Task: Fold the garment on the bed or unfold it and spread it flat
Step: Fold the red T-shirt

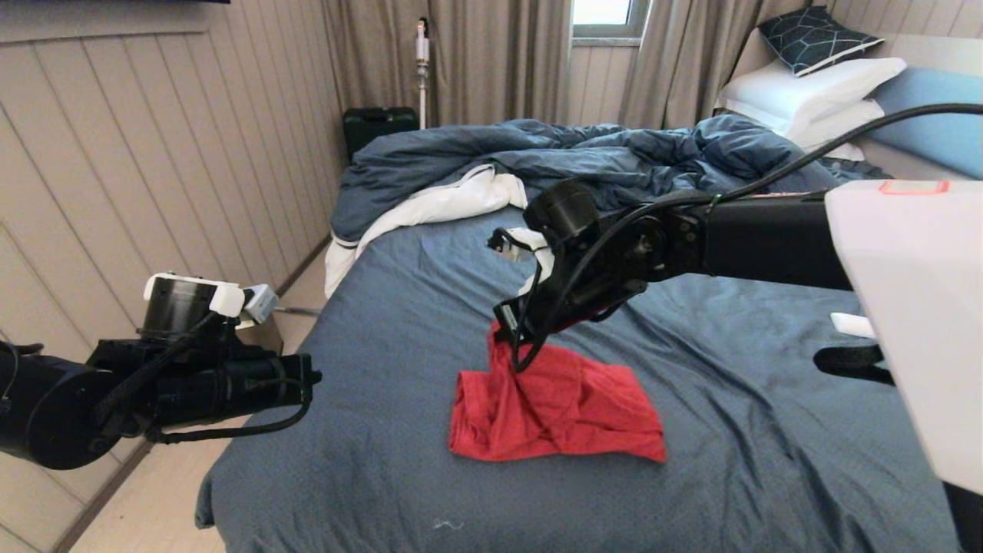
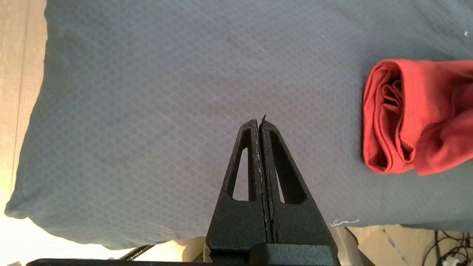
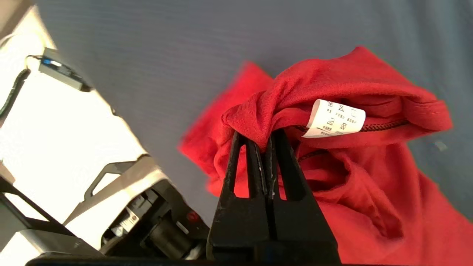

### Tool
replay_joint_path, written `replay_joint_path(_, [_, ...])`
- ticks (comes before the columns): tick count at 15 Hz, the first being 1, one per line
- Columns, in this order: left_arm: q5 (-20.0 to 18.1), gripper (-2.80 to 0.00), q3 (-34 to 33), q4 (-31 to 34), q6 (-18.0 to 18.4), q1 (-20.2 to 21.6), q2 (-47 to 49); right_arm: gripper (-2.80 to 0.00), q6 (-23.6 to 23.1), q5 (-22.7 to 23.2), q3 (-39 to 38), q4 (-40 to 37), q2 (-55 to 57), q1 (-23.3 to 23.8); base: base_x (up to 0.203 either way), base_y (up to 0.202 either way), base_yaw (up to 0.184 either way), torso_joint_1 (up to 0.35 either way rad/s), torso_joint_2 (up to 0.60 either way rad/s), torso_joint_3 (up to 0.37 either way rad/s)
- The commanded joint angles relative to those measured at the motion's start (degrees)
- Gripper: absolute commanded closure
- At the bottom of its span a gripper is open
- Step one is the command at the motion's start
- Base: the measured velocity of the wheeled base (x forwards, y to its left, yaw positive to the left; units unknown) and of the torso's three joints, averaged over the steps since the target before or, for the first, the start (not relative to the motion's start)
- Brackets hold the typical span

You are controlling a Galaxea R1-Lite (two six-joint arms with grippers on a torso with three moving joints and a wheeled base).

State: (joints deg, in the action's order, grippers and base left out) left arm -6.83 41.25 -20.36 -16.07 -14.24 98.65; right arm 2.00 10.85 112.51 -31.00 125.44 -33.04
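Garment (image 1: 553,407) first, though the widest thing around it is the bed (image 1: 369,461), whose slate-blue sheet stretches out on every side beneath the right hand (image 1: 513,326). Beyond that hand, toward the headboard, a rumpled dark blue duvet (image 1: 584,153) with white lining lies heaped, with white pillows (image 1: 814,88) past it. The red shirt lies bunched on the sheet directly below the right hand, one edge pulled up in a peak. The right hand's fingers are clamped together on a fold of red cloth beside the neck seam, and the small white care tag (image 3: 334,118) hangs just beside the fingertips (image 3: 275,147). The left hand (image 2: 260,123) hovers off the bed's near corner, well apart from the shirt, its fingers pressed together on nothing.

The step in hand looks like the start of unfolding: lifting the shirt by its neck edge so it can fall open. The next move probably calls for opening the right hand to let go of this fold, then closing it again for a fresh pinch of the cloth.

The chest print is hidden inside the crumple, sleeves and hem cannot be sorted out, and the right arm covers the grip in the head view.
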Motion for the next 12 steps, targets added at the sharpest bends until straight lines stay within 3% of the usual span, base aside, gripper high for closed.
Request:
replay_joint_path(1, [0.0, 0.00, 0.1, -0.1, -0.1, 0.0, 0.1, 0.00, 0.0, 0.0, 0.1, 0.6, 0.3, -1.2, 0.000, 0.000, 0.000, 0.000, 0.00, 0.000])
replay_joint_path(5, [0.0, 0.00, 0.1, -0.1, -0.1, 0.0, 0.2, 0.00, 0.0, -0.3, 0.0, 2.4, 3.9, -2.5, 0.000, 0.000, 0.000, 0.000, 0.00, 0.000])
replay_joint_path(6, [-0.1, 0.00, 0.0, -0.1, -0.1, 0.0, 0.2, -2.80, -0.1, -0.6, 0.1, 3.3, 4.7, -2.5, 0.000, 0.000, 0.000, 0.000, 0.00, 0.000])
replay_joint_path(12, [-0.1, 0.00, -0.2, -0.1, -0.1, -0.3, 0.3, -2.80, 0.1, -0.6, -0.1, 3.8, 1.3, -2.1, 0.000, 0.000, 0.000, 0.000, 0.00, 0.000])
